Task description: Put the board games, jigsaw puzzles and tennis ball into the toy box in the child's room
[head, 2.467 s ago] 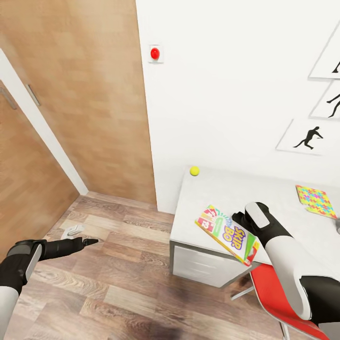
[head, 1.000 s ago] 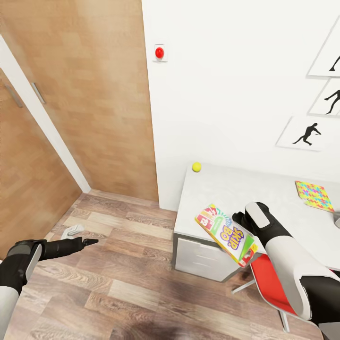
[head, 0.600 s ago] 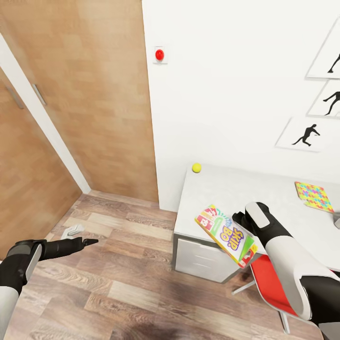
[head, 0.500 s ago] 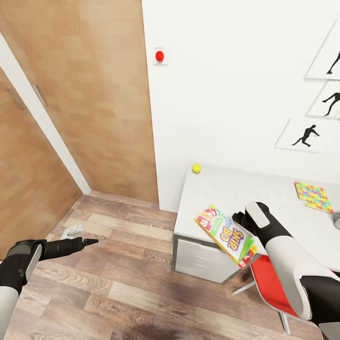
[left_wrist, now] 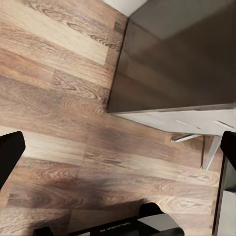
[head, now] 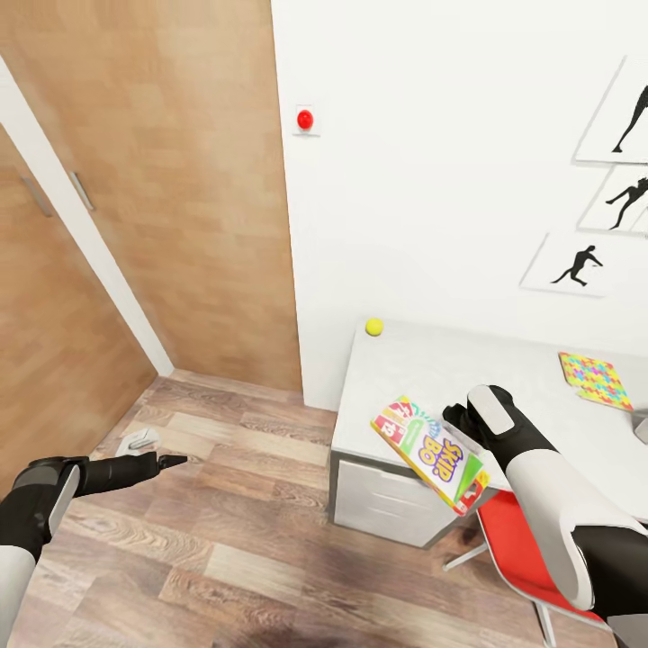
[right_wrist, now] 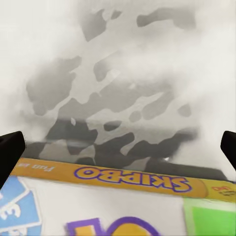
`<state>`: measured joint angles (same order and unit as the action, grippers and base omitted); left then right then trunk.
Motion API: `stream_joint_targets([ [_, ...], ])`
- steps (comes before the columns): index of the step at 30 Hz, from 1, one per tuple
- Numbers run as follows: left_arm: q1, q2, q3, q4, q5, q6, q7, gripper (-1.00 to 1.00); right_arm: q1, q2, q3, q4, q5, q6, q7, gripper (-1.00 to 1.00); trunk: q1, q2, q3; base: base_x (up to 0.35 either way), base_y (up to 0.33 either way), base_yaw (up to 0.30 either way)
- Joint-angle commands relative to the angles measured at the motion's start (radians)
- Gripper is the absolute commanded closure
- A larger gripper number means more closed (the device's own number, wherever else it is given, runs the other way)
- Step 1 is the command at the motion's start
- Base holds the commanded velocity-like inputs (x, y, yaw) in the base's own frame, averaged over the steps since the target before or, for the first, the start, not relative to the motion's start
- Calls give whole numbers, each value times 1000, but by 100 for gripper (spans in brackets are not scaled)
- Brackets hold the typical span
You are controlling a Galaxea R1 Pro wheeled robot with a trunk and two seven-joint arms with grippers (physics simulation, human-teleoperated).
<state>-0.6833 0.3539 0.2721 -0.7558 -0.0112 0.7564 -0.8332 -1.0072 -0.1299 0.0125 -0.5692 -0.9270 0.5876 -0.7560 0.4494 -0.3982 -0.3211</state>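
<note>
Over table's (head: 423,369) near edge: board game (head: 430,449), tilted.
Right gripper (head: 459,423): open at it.
Left gripper (head: 166,462): spread wide, 9 o'clock.

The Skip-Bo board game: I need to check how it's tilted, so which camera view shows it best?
The head view: the whole board game shows there, tilted, at the right gripper over the table edge. The right wrist view catches just its lettered edge up close. The left wrist view faces the wood floor.
</note>
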Motion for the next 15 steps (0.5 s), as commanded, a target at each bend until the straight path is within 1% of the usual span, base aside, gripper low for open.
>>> stream_joint_targets([
  [1,-1,0,2,0,-1,8,-4,-100,-1,0,1,-1,-6,5,-6,-100,1,-2,0,0,0,0],
  [15,-1,0,2,0,-1,8,-6,-100,-1,0,1,-4,-6,3,-6,-100,1,-2,22,0,0,0],
])
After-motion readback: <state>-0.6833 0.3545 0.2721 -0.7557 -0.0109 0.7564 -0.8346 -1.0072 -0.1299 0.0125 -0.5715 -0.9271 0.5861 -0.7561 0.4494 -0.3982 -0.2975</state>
